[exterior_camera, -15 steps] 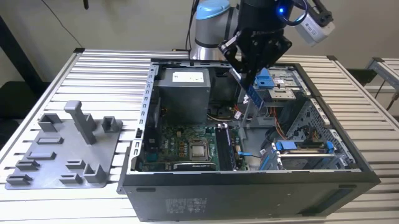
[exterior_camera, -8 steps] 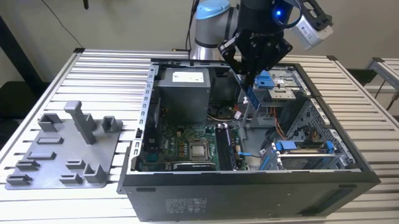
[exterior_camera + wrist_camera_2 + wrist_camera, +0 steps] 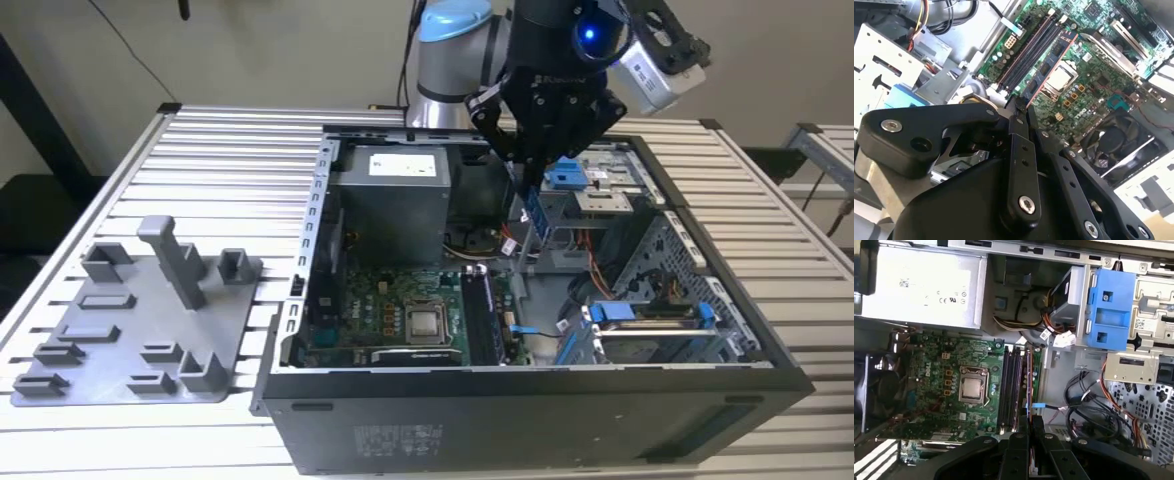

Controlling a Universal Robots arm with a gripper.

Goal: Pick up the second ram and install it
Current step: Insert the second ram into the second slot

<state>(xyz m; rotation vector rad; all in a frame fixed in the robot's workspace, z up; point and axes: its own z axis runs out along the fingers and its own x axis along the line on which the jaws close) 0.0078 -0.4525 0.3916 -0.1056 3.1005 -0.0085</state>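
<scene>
Blue-green circuit board is what I have in the pincer: the gripper [image 3: 1017,107] is clamped on one end of the second ram [image 3: 1051,62], its black fingers pressed flat against both faces of the stick. In the second wrist view the ram reaches out from the fingertips, showing its black chips and a reddish edge.

In the first wrist view I see it edge-on as a thin reddish line, running parallel to the black memory slots [image 3: 1010,385] and just beside them on the side away from the processor socket [image 3: 972,386]. I cannot tell from either wrist view how high it sits over the motherboard [image 3: 939,370].

From the exterior view, the gripper hangs over the open computer case [image 3: 534,410], with the stick pointing down beneath it, inside the case walls and not seated in a slot. The grey tray [image 3: 134,330] lies on the slatted table [image 3: 227,160], just beside the case on the exterior view's left.
</scene>
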